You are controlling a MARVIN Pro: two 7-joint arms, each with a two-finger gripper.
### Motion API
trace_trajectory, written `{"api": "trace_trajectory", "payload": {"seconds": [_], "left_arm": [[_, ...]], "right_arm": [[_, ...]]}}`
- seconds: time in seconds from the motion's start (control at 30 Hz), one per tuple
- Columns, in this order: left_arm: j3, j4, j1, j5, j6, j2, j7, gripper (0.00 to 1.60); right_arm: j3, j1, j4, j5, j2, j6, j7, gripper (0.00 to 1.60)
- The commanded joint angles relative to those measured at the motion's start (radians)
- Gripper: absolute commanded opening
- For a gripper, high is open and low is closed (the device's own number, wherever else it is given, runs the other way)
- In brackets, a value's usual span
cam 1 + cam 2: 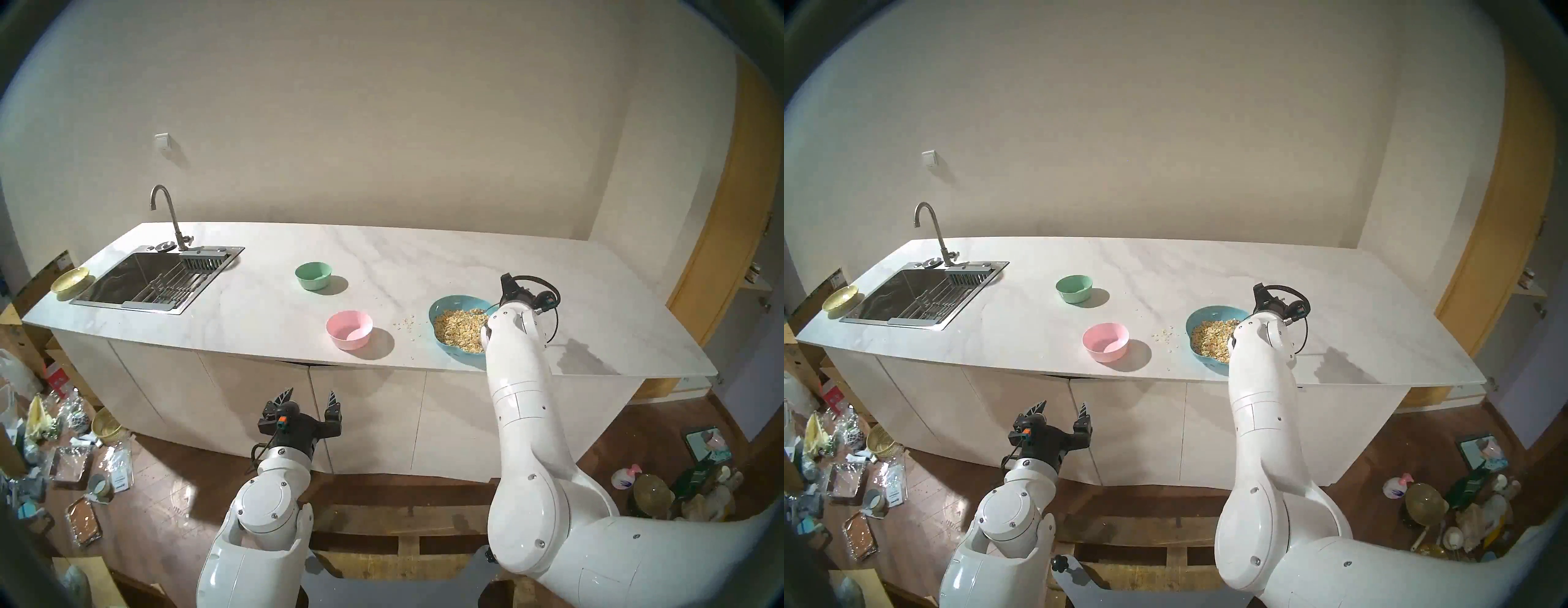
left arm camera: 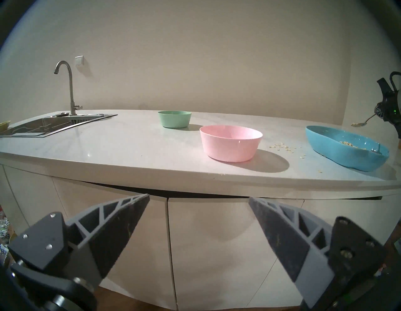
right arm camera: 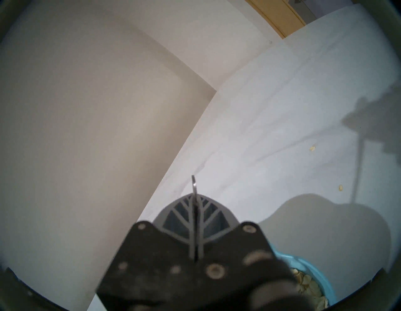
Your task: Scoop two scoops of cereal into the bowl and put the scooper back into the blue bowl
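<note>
The blue bowl (image 1: pixel 441 306) sits near the counter's front right, holding a heap of tan cereal (image 1: pixel 458 330). My right gripper (image 1: pixel 507 285) hovers at the bowl's far right rim, shut on the scooper's handle (image 3: pixel 193 184). In the left wrist view the scooper (image 2: pixel 359 124) is a silver spoon held level above the blue bowl (image 2: pixel 338 149), with flakes in its head. The pink bowl (image 1: pixel 349 329) stands to the left of the blue one; no cereal shows inside it. My left gripper (image 1: pixel 309 397) hangs open in front of the cabinet doors, just above counter height.
Loose flakes (image 1: pixel 405 323) lie scattered between the pink and blue bowls. A mint-green bowl (image 1: pixel 313 275) stands behind the pink one. At the far left are a sink (image 1: pixel 148 280), a faucet (image 1: pixel 163 212) and a yellow dish (image 1: pixel 70 282). Clutter covers the floor on both sides.
</note>
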Motion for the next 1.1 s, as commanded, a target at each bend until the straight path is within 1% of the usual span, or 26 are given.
{"api": "trace_trajectory", "payload": {"seconds": [0.0, 0.13, 0.27, 0.4, 0.53, 0.8, 1.07], "left_arm": [[0.002, -0.027, -0.005, -0.003, -0.005, 0.0, -0.005, 1.6], [0.002, -0.026, -0.005, -0.002, -0.005, 0.0, -0.005, 1.6], [0.002, -0.026, -0.005, -0.002, -0.005, 0.0, -0.005, 1.6], [0.002, -0.026, -0.005, -0.002, -0.005, 0.0, -0.004, 1.6], [0.002, -0.026, -0.005, -0.002, -0.005, 0.0, -0.004, 1.6], [0.002, -0.026, -0.005, -0.002, -0.006, 0.0, -0.004, 1.6], [0.002, -0.026, -0.005, -0.002, -0.006, 0.0, -0.004, 1.6]], "right_arm": [[0.007, 0.011, -0.045, 0.023, -0.013, 0.001, 0.011, 0.0], [0.017, 0.002, -0.072, 0.042, -0.02, 0.009, 0.008, 0.0], [0.014, -0.015, -0.107, 0.047, -0.028, 0.02, 0.007, 0.0], [-0.002, -0.047, -0.166, 0.058, -0.051, 0.043, 0.011, 0.0], [-0.021, -0.069, -0.2, 0.064, -0.07, 0.058, 0.015, 0.0], [-0.07, -0.081, -0.214, 0.067, -0.104, 0.071, 0.014, 0.0], [-0.127, -0.068, -0.181, 0.069, -0.127, 0.062, 0.006, 0.0]]}}
